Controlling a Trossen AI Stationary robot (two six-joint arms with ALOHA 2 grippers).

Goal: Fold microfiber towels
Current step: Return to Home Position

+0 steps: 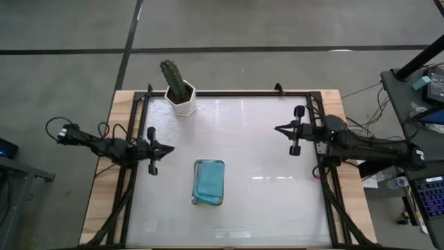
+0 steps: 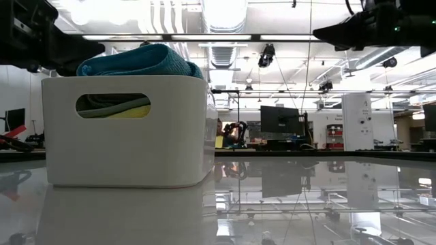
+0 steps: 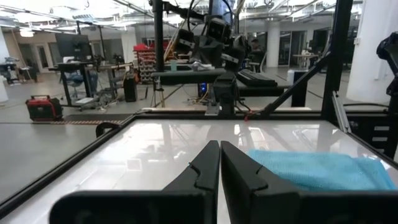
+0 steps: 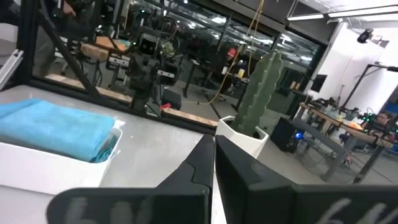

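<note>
Tray: a white rectangular plastic tray (image 2: 170,136) stood near, mid-table.
Towel: a folded light blue microfiber towel (image 1: 208,182) lay topmost in the tray.
Left gripper (image 1: 168,148): left of the tray, fingers pressed together.
Right gripper (image 1: 279,128): farther right, fingers pressed together.
Cactus: a green cactus in a white pot (image 1: 179,89) stood at the far edge.

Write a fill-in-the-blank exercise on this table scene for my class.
The plant in the white pot is a ____.
Under the blue towel, the handle slot of the white bin shows a grey towel and a ____ one.
The left gripper and right gripper both have their fingers ____.
Missing words: cactus, yellow, shut.
</note>
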